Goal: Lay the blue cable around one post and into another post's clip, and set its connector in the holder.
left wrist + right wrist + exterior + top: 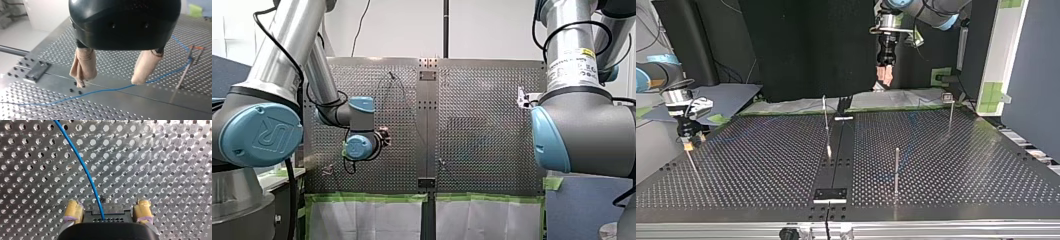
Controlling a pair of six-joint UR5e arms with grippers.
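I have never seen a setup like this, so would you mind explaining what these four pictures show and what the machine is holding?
These are two robot arms working at a metal table full of holes. The front view looks from behind the arms. The top view faces them from across the table. The other two pictures come from a camera on each wrist. A few thin posts stand on the table, and a blue cable lies across it. My left claw, with beige pads, hangs open above the cable and holds nothing. My right claw, with yellow pads, is low over the table and appears shut on the dark connector at the cable's end.
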